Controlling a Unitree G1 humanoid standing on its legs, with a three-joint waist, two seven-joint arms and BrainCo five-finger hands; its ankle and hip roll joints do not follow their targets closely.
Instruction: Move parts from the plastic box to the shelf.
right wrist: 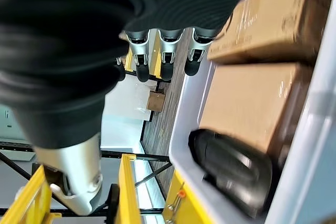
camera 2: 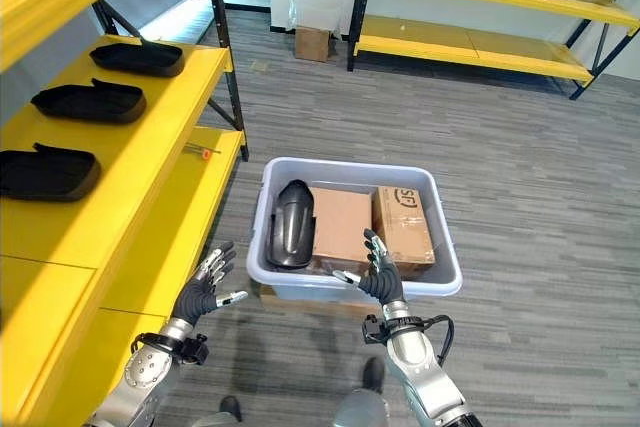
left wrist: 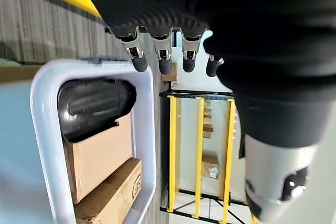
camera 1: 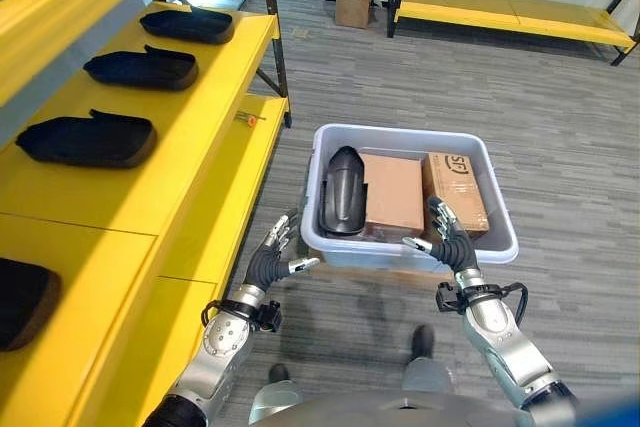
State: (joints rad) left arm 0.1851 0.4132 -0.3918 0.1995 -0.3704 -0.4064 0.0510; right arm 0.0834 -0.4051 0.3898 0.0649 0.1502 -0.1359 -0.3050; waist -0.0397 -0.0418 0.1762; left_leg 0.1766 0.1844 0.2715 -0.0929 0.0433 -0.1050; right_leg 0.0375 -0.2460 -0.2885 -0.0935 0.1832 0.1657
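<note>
A pale grey plastic box (camera 1: 330, 247) stands on a cardboard carton in front of me. Inside it a black moulded part (camera 1: 342, 190) leans at the box's left end, beside two cardboard cartons (camera 1: 392, 192). My left hand (camera 1: 268, 261) hovers open just left of the box's near corner, touching nothing. At the box's near rim, by the right carton, my right hand (camera 1: 448, 240) is raised with straight fingers, empty. The yellow shelf (camera 1: 200, 117) at my left carries several black parts (camera 1: 90, 139) in a row.
A lower yellow shelf board (camera 1: 235, 172) reaches close to the box's left side. A second yellow rack (camera 1: 510, 7) and a small carton (camera 1: 352, 9) stand at the far end of the grey floor.
</note>
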